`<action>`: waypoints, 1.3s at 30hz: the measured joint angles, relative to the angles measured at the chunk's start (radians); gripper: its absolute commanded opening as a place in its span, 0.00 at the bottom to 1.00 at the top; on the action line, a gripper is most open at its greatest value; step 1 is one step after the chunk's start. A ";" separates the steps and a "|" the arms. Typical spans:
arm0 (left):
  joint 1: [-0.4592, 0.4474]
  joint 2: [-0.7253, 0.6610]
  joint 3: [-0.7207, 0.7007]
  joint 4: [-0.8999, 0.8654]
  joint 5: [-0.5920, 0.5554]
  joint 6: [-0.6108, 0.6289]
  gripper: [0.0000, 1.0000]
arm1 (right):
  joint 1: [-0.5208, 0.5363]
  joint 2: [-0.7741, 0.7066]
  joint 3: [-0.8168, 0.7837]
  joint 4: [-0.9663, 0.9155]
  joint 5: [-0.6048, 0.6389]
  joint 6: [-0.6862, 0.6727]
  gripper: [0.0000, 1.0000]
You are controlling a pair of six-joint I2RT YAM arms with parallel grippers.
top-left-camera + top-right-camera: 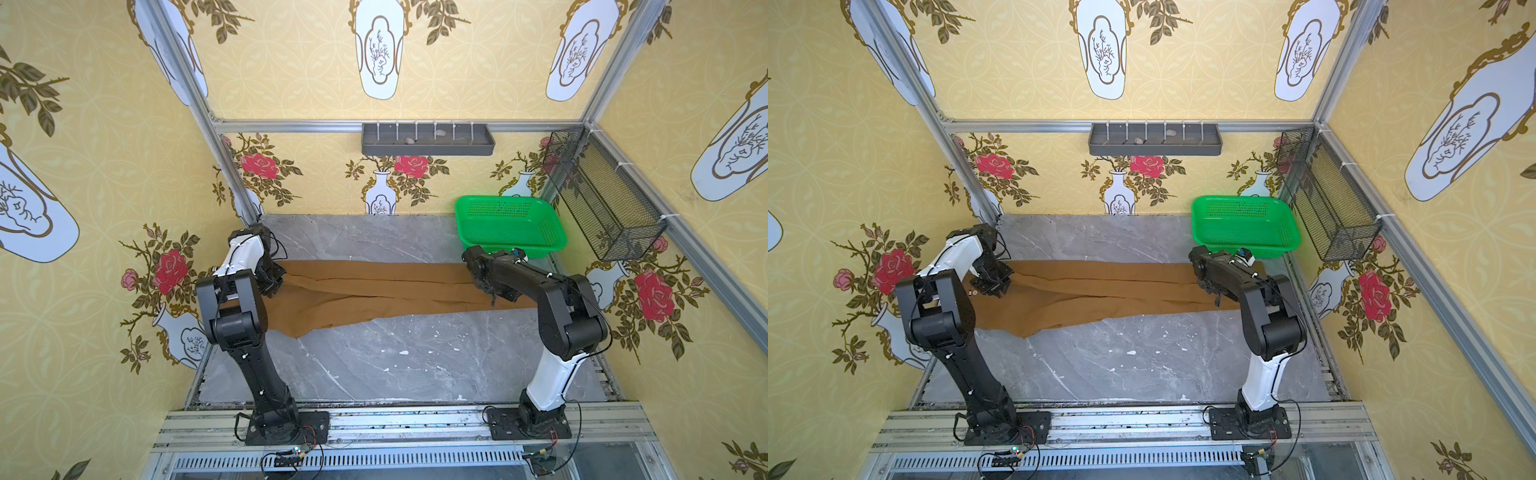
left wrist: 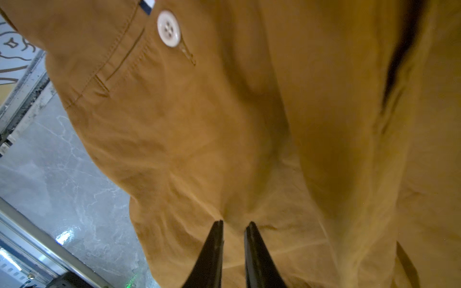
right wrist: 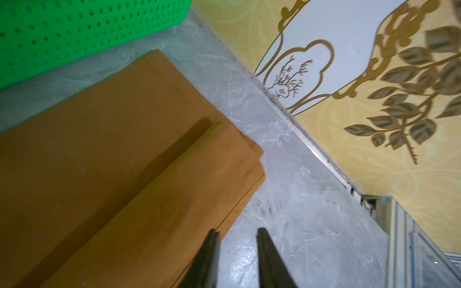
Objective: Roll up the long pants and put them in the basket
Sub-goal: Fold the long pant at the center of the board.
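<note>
Pants (image 1: pixel 374 286) span your tabletop (image 1: pixel 374 365) left edge to right; right gripper (image 3: pixel 238 230) released beside 2 hems (image 3: pixel 249 159), left gripper (image 2: pixel 235 221) at waist (image 2: pixel 112 62), grip unclear

Bright even light leaves a glare patch on the grey marble-patterned tabletop (image 2: pixel 64 235), with the ochre-brown cloth trousers (image 2: pixel 224 124) blurred in the left wrist view.

Lies stretched flat across the grey marbled table (image 1: pixel 1100 374): long pants (image 1: pixel 1100 286), ochre-brown, waist end under the left gripper (image 1: pixel 994 287), leg ends under the right gripper (image 1: pixel 1214 291) — jaw positions of both hidden from here. Just behind the right wrist, a green basket (image 1: pixel 1246 224) in the far corner. On the walls, a grey rack (image 1: pixel 1154 150) and a black wire basket (image 1: pixel 1325 195).
</note>
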 measured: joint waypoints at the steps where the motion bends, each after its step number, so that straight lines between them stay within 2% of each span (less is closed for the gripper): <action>1: -0.004 0.002 0.002 0.003 -0.002 0.000 0.19 | 0.000 0.000 -0.014 0.030 -0.019 -0.021 0.22; 2: -0.010 0.006 0.008 0.008 -0.001 0.000 0.19 | -0.004 -0.008 -0.040 0.070 -0.045 -0.047 0.32; 4: -0.018 0.009 0.016 0.019 -0.005 0.000 0.19 | -0.028 -0.051 -0.111 0.159 -0.107 -0.102 0.38; 7: -0.031 0.005 0.016 0.026 -0.008 0.000 0.19 | -0.089 -0.186 -0.254 0.268 -0.211 -0.181 0.44; 11: -0.034 -0.008 0.009 0.041 -0.009 0.001 0.19 | -0.119 -0.279 -0.311 0.366 -0.291 -0.273 0.53; 16: -0.034 -0.008 0.009 0.053 -0.011 0.004 0.19 | -0.177 -0.359 -0.384 0.468 -0.411 -0.345 0.53; 23: -0.035 -0.008 0.010 0.057 -0.011 0.012 0.18 | -0.261 -0.385 -0.463 0.603 -0.584 -0.404 0.53; 28: -0.036 -0.008 0.011 0.058 -0.011 0.014 0.18 | -0.301 -0.356 -0.470 0.682 -0.671 -0.428 0.48; 39: -0.041 0.022 0.015 0.054 -0.022 0.015 0.17 | -0.370 -0.263 -0.425 0.735 -0.787 -0.440 0.45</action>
